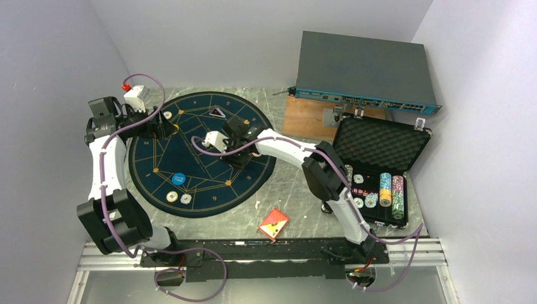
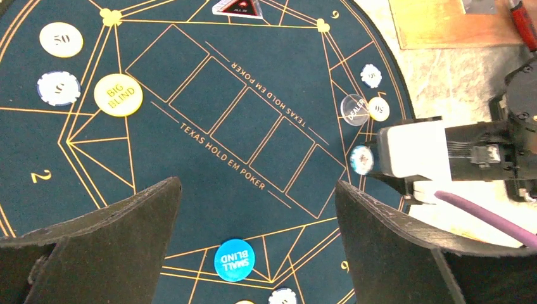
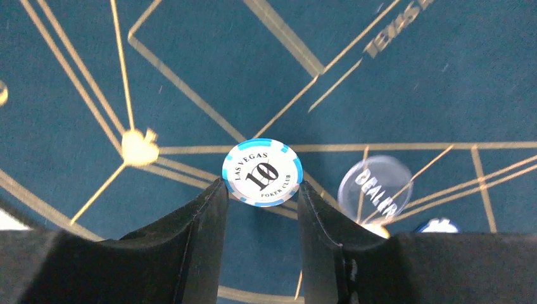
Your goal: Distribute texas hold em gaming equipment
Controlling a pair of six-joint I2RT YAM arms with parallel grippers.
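My right gripper [image 3: 261, 187] is shut on a white poker chip [image 3: 262, 172] with a blue-patterned rim, marked 10. It holds the chip by its edges just above the navy mat [image 3: 405, 76]. A clear dealer button [image 3: 375, 185] lies just right of it. In the left wrist view the same chip [image 2: 362, 159] shows at the mat's right rim. My left gripper [image 2: 258, 190] hangs open over the mat, holding nothing. Below it lies the blue small blind disc [image 2: 234, 259]. The yellow big blind disc [image 2: 118, 95] and two chips [image 2: 61, 39] lie at the upper left. A red card deck [image 1: 274, 223] rests on the table.
The black foam-lined case [image 1: 379, 144] stands open at the right with stacked chips [image 1: 391, 193] inside. A grey network box [image 1: 364, 71] sits on a wooden board behind it. An all-in triangle [image 2: 237, 6] lies at the mat's far side. Walls close in on three sides.
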